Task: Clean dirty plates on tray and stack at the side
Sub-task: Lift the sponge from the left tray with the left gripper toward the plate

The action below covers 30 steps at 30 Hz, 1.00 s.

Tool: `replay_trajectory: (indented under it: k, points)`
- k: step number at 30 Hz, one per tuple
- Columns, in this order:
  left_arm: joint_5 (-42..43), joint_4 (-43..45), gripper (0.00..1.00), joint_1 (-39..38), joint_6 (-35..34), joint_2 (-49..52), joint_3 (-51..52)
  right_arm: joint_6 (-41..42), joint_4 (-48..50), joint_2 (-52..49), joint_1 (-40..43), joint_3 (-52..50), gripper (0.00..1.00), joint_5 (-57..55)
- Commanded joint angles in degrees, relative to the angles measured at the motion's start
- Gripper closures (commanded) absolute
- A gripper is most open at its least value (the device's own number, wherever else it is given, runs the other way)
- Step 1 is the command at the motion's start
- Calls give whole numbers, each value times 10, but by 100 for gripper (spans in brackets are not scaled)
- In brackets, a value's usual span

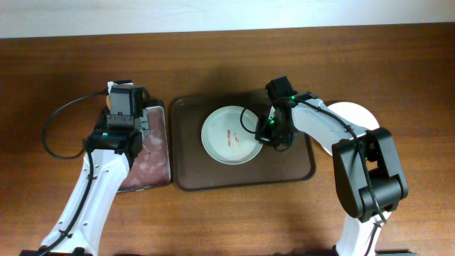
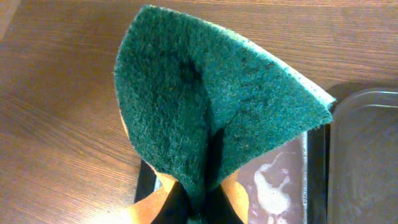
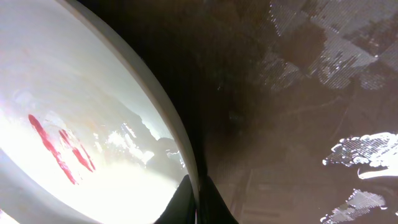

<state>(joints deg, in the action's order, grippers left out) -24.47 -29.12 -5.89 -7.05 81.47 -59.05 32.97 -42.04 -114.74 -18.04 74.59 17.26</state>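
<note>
A pale mint-green plate (image 1: 229,135) with red smears lies on the dark brown tray (image 1: 192,174). My right gripper (image 1: 269,135) is shut on the plate's right rim; the right wrist view shows the rim (image 3: 163,109) pinched between the fingers (image 3: 196,205) and the red smears (image 3: 59,149) inside. A white plate (image 1: 355,114) lies on the table right of the tray, partly hidden by my right arm. My left gripper (image 1: 126,126) is shut on a green and yellow sponge (image 2: 211,99), held above the small sponge tray (image 1: 153,171). The third plate is out of view.
The small black-rimmed sponge tray (image 2: 273,186) holds pinkish foamy water and sits just left of the brown tray. A black cable (image 1: 60,121) loops left of my left arm. The wooden table (image 1: 227,213) extends all round.
</note>
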Motion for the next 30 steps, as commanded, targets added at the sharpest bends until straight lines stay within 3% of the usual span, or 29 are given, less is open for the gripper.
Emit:
replay_trajectory:
  k: [1, 15, 21, 26, 30]
  points:
    - [-17, 4, 100, -1, 7, -15, -13, 5, -9, -5, -3, -2, 96, -14]
    - [-17, -1, 100, -1, 1, -15, -13, 5, -9, -5, -3, -2, 96, -14]
    - [39, -5, 100, 0, -80, 2, 49, 5, -10, -5, -3, -2, 96, -14]
    - [176, -2, 100, 0, -81, 86, 60, 5, -13, -5, -3, -2, 96, -14]
    - [233, -2, 100, 0, -82, 121, 60, 5, -14, -5, -3, -2, 96, -14]
